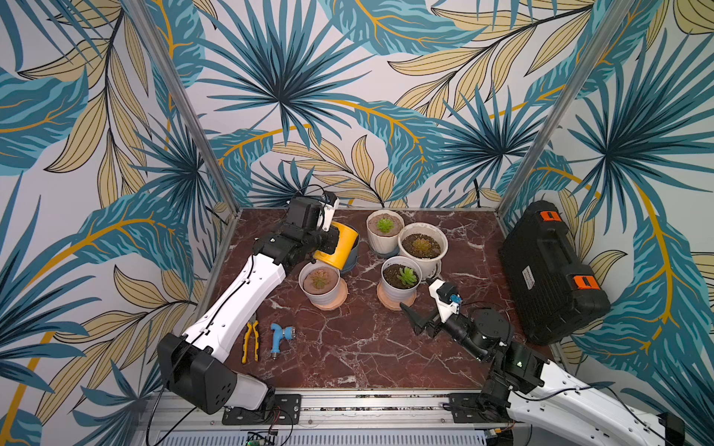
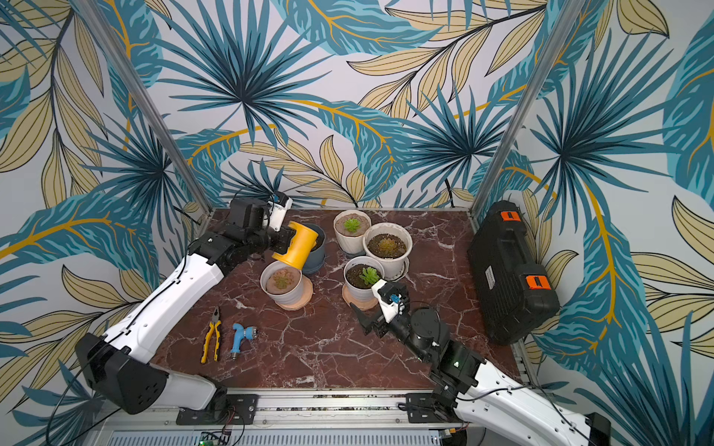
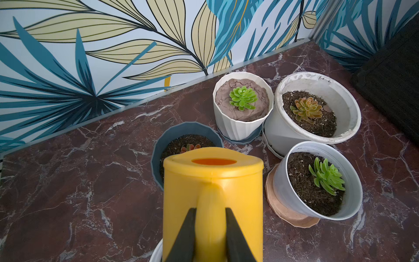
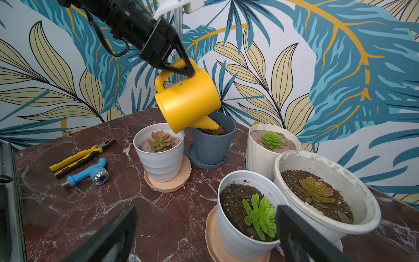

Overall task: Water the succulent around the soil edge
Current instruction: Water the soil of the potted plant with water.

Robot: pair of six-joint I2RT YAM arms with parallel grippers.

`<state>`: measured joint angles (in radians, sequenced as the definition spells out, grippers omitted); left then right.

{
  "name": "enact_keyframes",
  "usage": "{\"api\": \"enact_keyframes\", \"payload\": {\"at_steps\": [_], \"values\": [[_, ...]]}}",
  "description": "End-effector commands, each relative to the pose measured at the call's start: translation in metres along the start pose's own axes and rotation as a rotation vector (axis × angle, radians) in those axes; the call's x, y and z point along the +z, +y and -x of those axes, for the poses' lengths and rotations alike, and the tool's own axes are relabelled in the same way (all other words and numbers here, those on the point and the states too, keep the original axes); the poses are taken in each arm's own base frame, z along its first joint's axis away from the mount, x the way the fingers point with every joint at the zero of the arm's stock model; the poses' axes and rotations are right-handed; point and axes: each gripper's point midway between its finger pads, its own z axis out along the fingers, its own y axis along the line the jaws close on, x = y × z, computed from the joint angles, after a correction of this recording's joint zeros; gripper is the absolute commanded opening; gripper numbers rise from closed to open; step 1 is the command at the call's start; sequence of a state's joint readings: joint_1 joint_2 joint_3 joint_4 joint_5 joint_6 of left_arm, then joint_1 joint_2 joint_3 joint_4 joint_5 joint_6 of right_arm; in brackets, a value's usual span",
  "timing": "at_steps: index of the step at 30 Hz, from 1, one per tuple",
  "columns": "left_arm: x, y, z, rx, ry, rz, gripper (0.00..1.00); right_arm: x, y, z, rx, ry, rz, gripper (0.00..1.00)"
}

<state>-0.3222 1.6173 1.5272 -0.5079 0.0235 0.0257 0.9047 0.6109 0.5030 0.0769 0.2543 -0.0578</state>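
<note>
My left gripper point(image 1: 327, 238) point(image 3: 210, 212) point(image 4: 187, 70) is shut on the handle of a yellow watering can point(image 1: 340, 245) point(image 2: 299, 245) point(image 3: 213, 181) point(image 4: 188, 99). The can is tilted, spout down. Its spout point(image 4: 209, 124) reaches over the rim of a blue-grey pot point(image 1: 354, 253) point(image 3: 188, 127) point(image 4: 210, 145) and ends above the dark soil, next to a small reddish succulent point(image 3: 190, 147) point(image 4: 219, 131). I see no water stream. In both top views the can hides most of that pot. My right gripper point(image 1: 411, 318) point(image 2: 365, 314) point(image 4: 207, 211) is open, well above the table by the front right pot.
Around it stand a white pot point(image 1: 320, 285) on a peach saucer, a ribbed white pot point(image 1: 384, 231), a large white pot point(image 1: 423, 247) and a white pot point(image 1: 402, 284) on a peach saucer. Yellow pliers point(image 1: 250, 341) and a blue hose nozzle point(image 1: 280, 338) lie front left. A black case point(image 1: 552, 270) leans at right.
</note>
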Motion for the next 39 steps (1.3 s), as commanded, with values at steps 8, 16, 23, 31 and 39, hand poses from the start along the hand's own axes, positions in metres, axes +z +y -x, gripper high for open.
{"api": "enact_keyframes", "payload": {"at_steps": [8, 16, 23, 31, 39], "values": [[-0.030, -0.013, 0.050, 0.010, -0.146, -0.024, 0.00, -0.001, -0.001, 0.007, -0.006, -0.016, -0.007, 1.00], [-0.027, -0.030, 0.048, 0.030, -0.138, -0.054, 0.00, 0.000, -0.001, 0.006, -0.007, -0.014, -0.006, 1.00], [-0.025, -0.033, 0.047, 0.032, -0.132, -0.056, 0.00, -0.002, -0.001, 0.007, -0.007, -0.016, -0.002, 0.99], [-0.038, -0.037, 0.046, 0.033, -0.135, -0.071, 0.00, -0.002, -0.001, 0.008, -0.006, -0.017, -0.003, 1.00], [-0.051, -0.045, 0.033, 0.026, -0.131, -0.098, 0.00, -0.001, 0.000, 0.007, -0.003, -0.018, -0.001, 1.00]]}}
